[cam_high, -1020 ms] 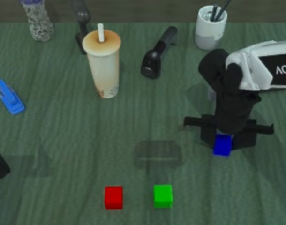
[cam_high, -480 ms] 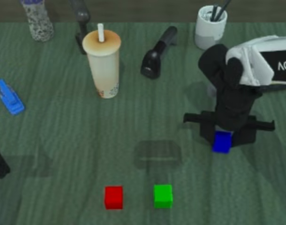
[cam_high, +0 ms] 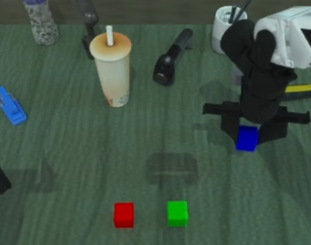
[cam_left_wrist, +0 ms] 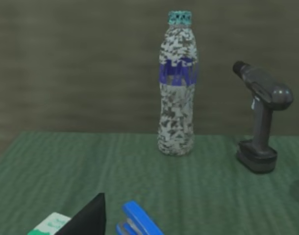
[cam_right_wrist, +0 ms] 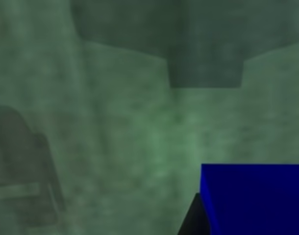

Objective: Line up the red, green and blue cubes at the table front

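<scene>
The right gripper (cam_high: 247,137) holds the blue cube (cam_high: 246,138) above the surface (cam_high: 69,163), right of centre; carry it level to the near edge, setting it just right of the green cube (cam_high: 177,213) beside the red cube (cam_high: 123,215); its fingertips are mostly hidden

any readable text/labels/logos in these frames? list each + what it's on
Nothing reads in full.
Bottle: blue band with markings in the left wrist view, too blurred to read.
Cup: small marks near its base, too small to read.
Small pale object at the left wrist view's edge: green marks, unreadable.
Right arm: no lettering visible on its white casing.
Red cube, green cube, blue cube: plain, no markings.
</scene>
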`<state>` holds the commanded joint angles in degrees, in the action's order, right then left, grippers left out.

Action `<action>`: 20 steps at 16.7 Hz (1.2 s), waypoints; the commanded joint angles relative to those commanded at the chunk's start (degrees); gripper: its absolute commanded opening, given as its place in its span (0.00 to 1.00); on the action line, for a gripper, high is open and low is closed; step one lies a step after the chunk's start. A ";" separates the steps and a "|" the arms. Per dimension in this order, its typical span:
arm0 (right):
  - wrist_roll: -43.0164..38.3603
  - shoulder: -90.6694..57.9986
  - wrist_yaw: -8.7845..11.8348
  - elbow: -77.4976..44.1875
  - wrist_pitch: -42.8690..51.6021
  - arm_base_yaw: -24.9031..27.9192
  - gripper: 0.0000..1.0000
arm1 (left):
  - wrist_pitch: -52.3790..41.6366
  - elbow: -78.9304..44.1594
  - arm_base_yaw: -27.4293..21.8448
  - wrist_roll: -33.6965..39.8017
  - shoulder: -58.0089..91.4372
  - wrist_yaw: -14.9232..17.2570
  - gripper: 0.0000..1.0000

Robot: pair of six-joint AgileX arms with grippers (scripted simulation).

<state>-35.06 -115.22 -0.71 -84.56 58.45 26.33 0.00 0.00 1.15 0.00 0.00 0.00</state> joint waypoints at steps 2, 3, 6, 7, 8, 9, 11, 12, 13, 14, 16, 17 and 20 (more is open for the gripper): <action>-0.09 -0.21 0.02 0.14 -0.17 -0.30 0.00 | 0.00 0.00 0.00 0.00 0.00 0.00 1.00; -0.16 -0.08 0.02 0.28 -0.17 -0.12 0.00 | 0.00 0.00 0.00 0.00 0.00 0.00 1.00; -2.00 2.90 0.01 3.31 -0.19 3.48 0.00 | 0.00 0.00 0.00 0.00 0.00 0.00 1.00; -3.04 4.54 -0.01 4.97 -0.21 5.40 0.00 | 0.00 0.00 0.00 0.00 0.00 0.00 1.00; -4.17 6.34 -0.01 6.82 -0.23 7.53 0.00 | 0.00 0.00 0.00 0.00 0.00 0.00 1.00; -5.35 8.25 0.00 8.77 -0.25 9.73 0.00 | 0.00 0.00 0.00 0.00 0.00 0.00 1.00; -7.63 11.97 0.04 12.54 -0.31 14.18 0.00 | 0.00 0.00 0.00 0.00 0.00 0.00 1.00; -8.60 13.61 0.05 14.16 -0.35 16.13 0.00 | 0.00 0.00 0.00 0.00 0.00 0.00 1.00; -9.38 14.96 0.06 15.47 -0.40 17.67 0.00 | 0.00 0.00 0.00 0.00 0.00 0.00 1.00; -9.90 15.87 0.06 16.34 -0.45 18.61 0.00 | 0.00 0.00 0.00 0.00 0.00 0.00 1.00; -10.09 16.20 0.06 16.66 -0.47 18.94 0.00 | 0.00 0.00 0.00 0.00 0.00 0.00 1.00; -10.09 16.20 0.06 16.66 -0.47 18.94 0.00 | 0.00 0.00 0.00 0.00 0.00 0.00 1.00; -10.04 15.56 0.11 17.14 -1.46 18.73 0.00 | 0.00 0.00 0.00 0.00 0.00 0.00 1.00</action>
<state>-45.11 -99.66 -0.60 -67.42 57.00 45.06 0.00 0.00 1.15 0.00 0.00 0.00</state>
